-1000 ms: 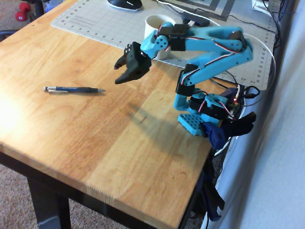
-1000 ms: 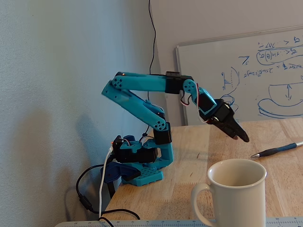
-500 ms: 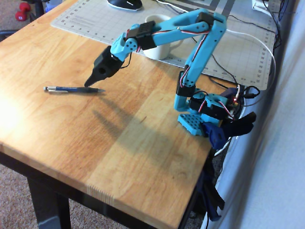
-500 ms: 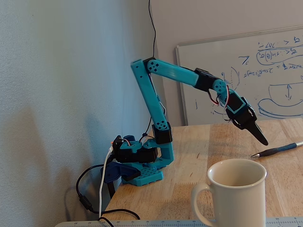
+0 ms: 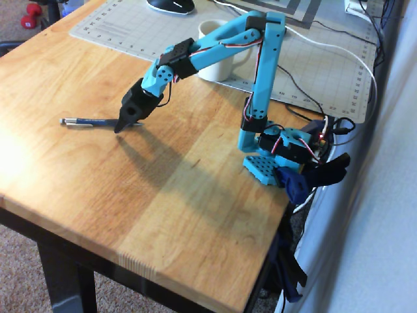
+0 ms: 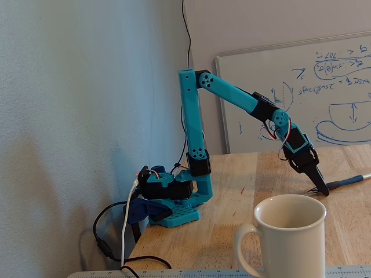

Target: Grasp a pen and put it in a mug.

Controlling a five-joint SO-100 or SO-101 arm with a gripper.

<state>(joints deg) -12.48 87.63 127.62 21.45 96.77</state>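
Pen: lies flat on the wooden table, long axis roughly left-right in the overhead view — clip end at the left, pointed tip at the right, under the fingertips.
Gripper: tips down at the pen's tip end, touching or just above it; we cannot tell which from either view.
Gripper state: we cannot tell if the fingers are parted around the barrel or closed on it. Pen looks flat on the wood, so we judge it not lifted.
Fixed view: gripper sits right at the pen's near end, the barrel running off to the right edge.
Key relation: most of the pen lies left of the tool in the overhead view — the grasp lands near one end, not mid-barrel, so we expect it to droop when raised.
Mug: upright on the cutting mat, well apart from the pen, behind the arm; opening looks empty in the fixed view.
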